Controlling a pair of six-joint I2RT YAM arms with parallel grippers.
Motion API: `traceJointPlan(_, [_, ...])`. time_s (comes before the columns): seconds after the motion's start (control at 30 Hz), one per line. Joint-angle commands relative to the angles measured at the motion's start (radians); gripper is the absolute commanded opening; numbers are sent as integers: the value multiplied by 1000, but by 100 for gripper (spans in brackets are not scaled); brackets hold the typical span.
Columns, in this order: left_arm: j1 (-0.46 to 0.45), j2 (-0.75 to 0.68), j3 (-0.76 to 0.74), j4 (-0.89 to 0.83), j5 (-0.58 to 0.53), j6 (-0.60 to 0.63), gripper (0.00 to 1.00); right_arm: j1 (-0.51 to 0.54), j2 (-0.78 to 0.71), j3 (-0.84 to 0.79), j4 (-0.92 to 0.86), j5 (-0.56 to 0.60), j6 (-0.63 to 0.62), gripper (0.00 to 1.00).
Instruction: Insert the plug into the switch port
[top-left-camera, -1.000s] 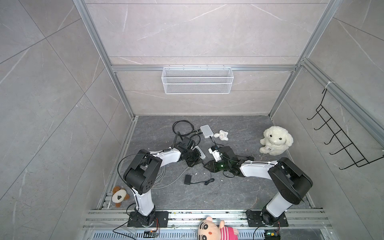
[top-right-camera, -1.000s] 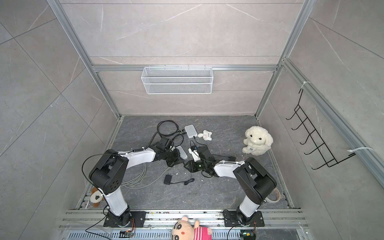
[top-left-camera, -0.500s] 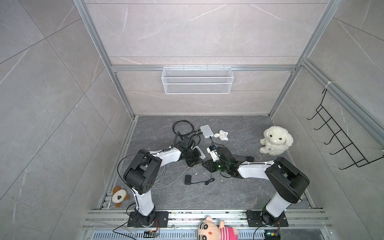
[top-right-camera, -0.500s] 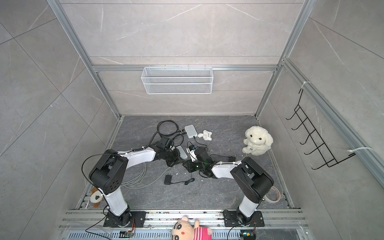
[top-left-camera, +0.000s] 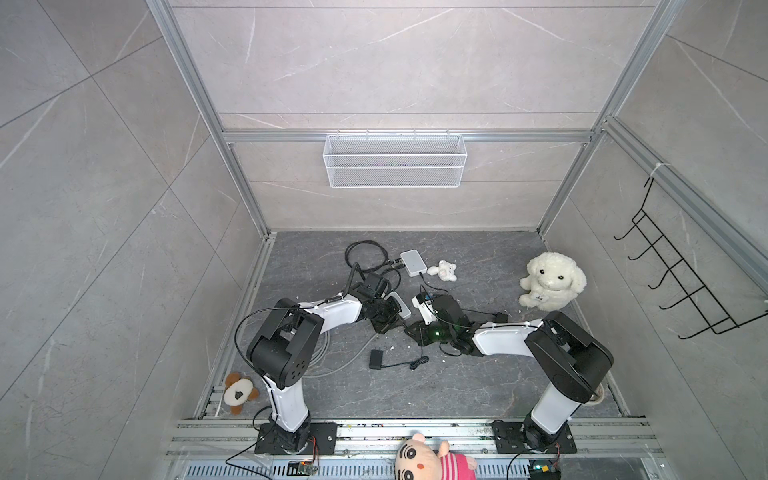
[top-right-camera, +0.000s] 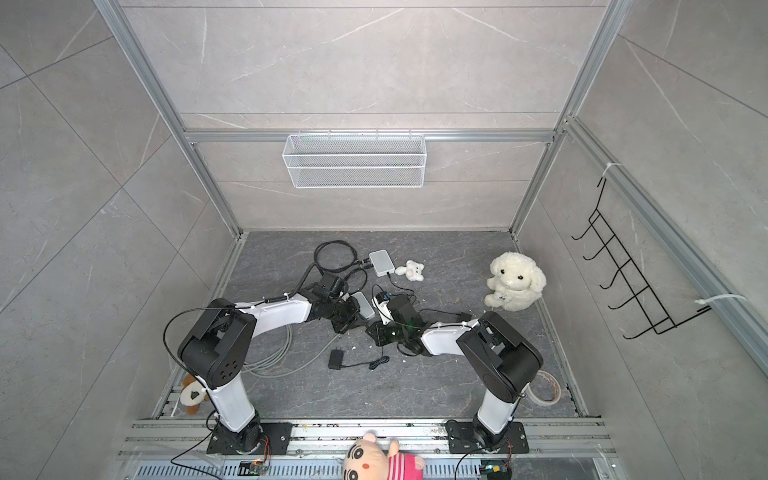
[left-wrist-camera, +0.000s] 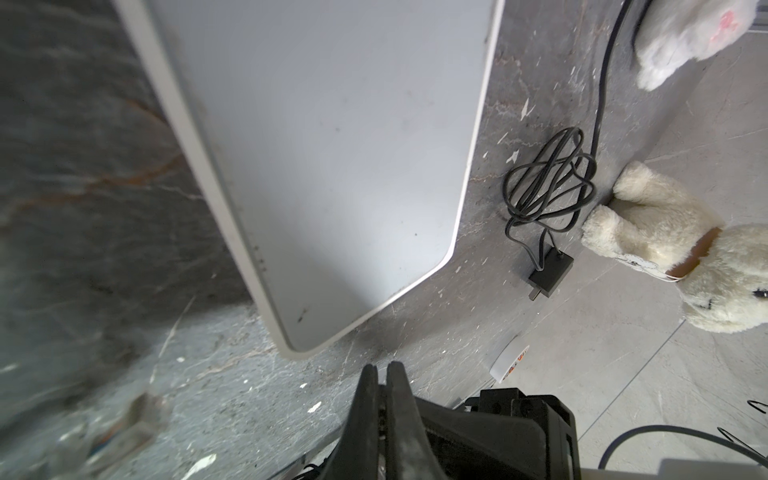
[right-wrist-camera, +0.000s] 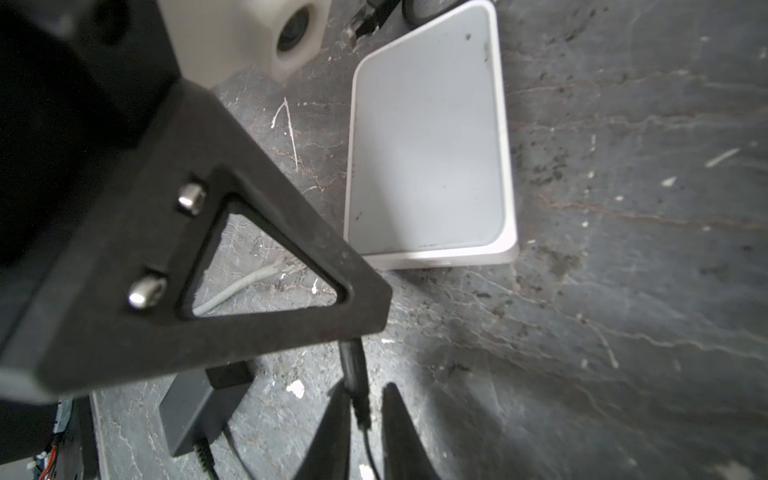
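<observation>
A flat white switch (top-left-camera: 399, 305) (top-right-camera: 362, 304) lies on the dark floor between both arms; its ports do not show. My left gripper (top-left-camera: 390, 321) (left-wrist-camera: 381, 368) is shut on the black plug's end, just short of the switch's (left-wrist-camera: 324, 166) near corner. The black plug (right-wrist-camera: 353, 370), on a thin black cable, is held off the floor by my left gripper, between the fingers of my right gripper (right-wrist-camera: 365, 395) (top-left-camera: 415, 332). These fingers stand narrowly apart: one finger (right-wrist-camera: 336, 419) touches the plug, and a gap remains on the other side. In the right wrist view the switch (right-wrist-camera: 428, 141) lies a short way beyond the plug.
The plug's black adapter (top-left-camera: 376, 358) (right-wrist-camera: 199, 411) lies close by. A grey cable (right-wrist-camera: 241, 286) ends in a clear connector (left-wrist-camera: 137, 419) near the left fingers. Another switch (top-left-camera: 413, 262) with cables sits at the back. White plush toys (top-left-camera: 444, 270) (top-left-camera: 550, 282) lie to the right.
My right gripper has slid left toward the left gripper, and its fingers have narrowed around the plug. The left arm has not moved.
</observation>
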Motion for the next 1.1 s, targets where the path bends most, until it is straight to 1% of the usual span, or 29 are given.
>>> traceJointPlan(0.0, [-2, -26, 20, -9, 9, 3, 0, 0, 16, 32, -43, 20, -17, 11])
traceJointPlan(0.1, [-3, -26, 19, -10, 6, 3, 0, 1, 4, 37, -53, 31, -15, 10])
traceJointPlan(0.23, [-3, -20, 24, -12, 9, 3, 0, 0, 5, 55, -79, 39, -23, 15])
traceJointPlan(0.3, [-3, -16, 29, -12, 11, 3, 0, 1, 11, 64, -84, 38, -24, 19])
traceJointPlan(0.4, [-3, -12, 37, -17, 13, 8, 0, 0, 17, 72, -81, 40, -18, 19])
traceJointPlan(0.63, [-3, -11, 41, -22, 15, 10, 0, 0, 34, 86, -76, 28, -14, 10])
traceJointPlan(0.8, [-1, -12, 40, -25, 13, 9, 1, 1, 34, 82, -74, 28, -18, 6])
traceJointPlan(0.83, [-2, -14, 41, -28, 11, 9, 4, 0, 32, 81, -77, 29, -21, 6])
traceJointPlan(0.93, [2, -21, 53, -64, -17, 28, 19, 1, 18, 73, -106, 39, -36, 5])
traceJointPlan(1.0, [12, -24, 81, -104, -42, 63, 28, 1, 14, 69, -132, 44, -50, 5])
traceJointPlan(1.07, [39, -19, 129, -167, -56, 126, 35, 1, 14, 70, -165, 48, -69, 5])
